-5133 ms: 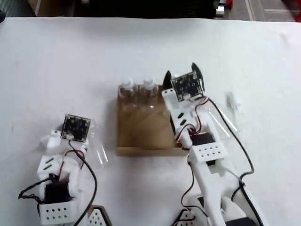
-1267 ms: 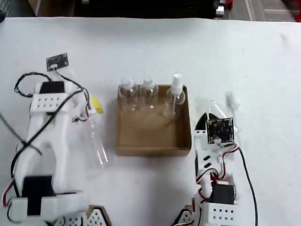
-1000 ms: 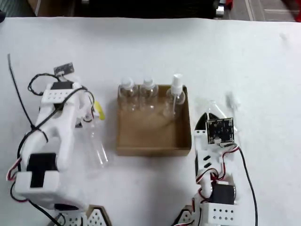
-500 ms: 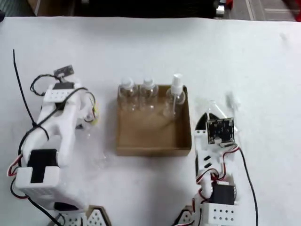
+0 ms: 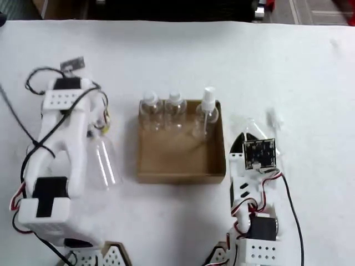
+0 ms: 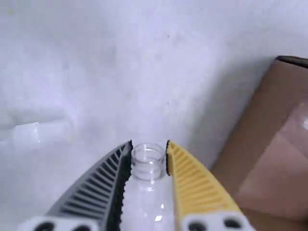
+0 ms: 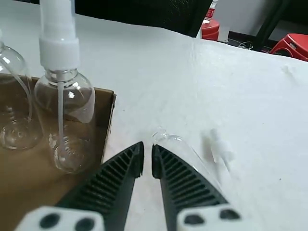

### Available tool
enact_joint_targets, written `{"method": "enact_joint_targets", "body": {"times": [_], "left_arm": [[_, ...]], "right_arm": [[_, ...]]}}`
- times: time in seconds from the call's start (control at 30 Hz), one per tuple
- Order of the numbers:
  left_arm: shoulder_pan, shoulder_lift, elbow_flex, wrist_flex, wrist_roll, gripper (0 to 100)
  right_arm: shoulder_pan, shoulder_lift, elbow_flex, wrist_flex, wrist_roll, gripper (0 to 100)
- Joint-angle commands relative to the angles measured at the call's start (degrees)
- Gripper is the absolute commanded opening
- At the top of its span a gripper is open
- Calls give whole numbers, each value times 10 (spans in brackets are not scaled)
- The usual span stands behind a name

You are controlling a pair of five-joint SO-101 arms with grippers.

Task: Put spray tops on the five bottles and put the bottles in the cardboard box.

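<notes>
- Cardboard anchors the high view: we see the cardboard box (image 5: 180, 178) in the middle of the white table (image 5: 177, 50). A first bottle (image 5: 148, 112), a second bottle (image 5: 175, 112) and a third bottle (image 5: 205, 119) stand upright along its far wall, and the third wears a tall white spray top.
- We find the left arm (image 5: 58, 138) left of the box and apart from it. The uncapped bottle (image 5: 104, 163) shows from under its tip, base toward the near edge.
- We find the right arm (image 5: 249, 188) just right of the box. Beyond its tip a lying bottle (image 5: 250, 128) rests on the table, with a loose spray top (image 5: 273, 118) near it, farther right.
- From the left wrist view we see the left gripper (image 6: 148, 153) clamped on the uncapped bottle's bare neck, grey finger one side, yellow the other. The open mouth sits between the tips, and a corner of the box shows nearby.
- From the right wrist view we see the right gripper (image 7: 147, 155) with its black fingers drawn together to a thin slit, holding nothing. The lying bottle is just past its tips with the loose spray top beside it, and the third bottle stands inside the box's corner.
</notes>
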Motion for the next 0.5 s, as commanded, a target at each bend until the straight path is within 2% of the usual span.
{"method": "enact_joint_targets", "body": {"times": [0.0, 0.1, 0.23, 0.33, 0.47], "left_arm": [[25, -92, -151, 139, -39, 24], [58, -173, -209, 178, -39, 24], [149, -321, -215, 171, -40, 24], [208, -431, -173, 134, -89, 24], [218, -580, -26, 37, -132, 24]], "right_arm": [[3, -5, 1, -13, 6, 17], [3, -5, 1, -13, 6, 17], [3, -5, 2, -13, 6, 17], [3, -5, 3, -13, 6, 17], [3, -4, 17, -36, 7, 17]]}}
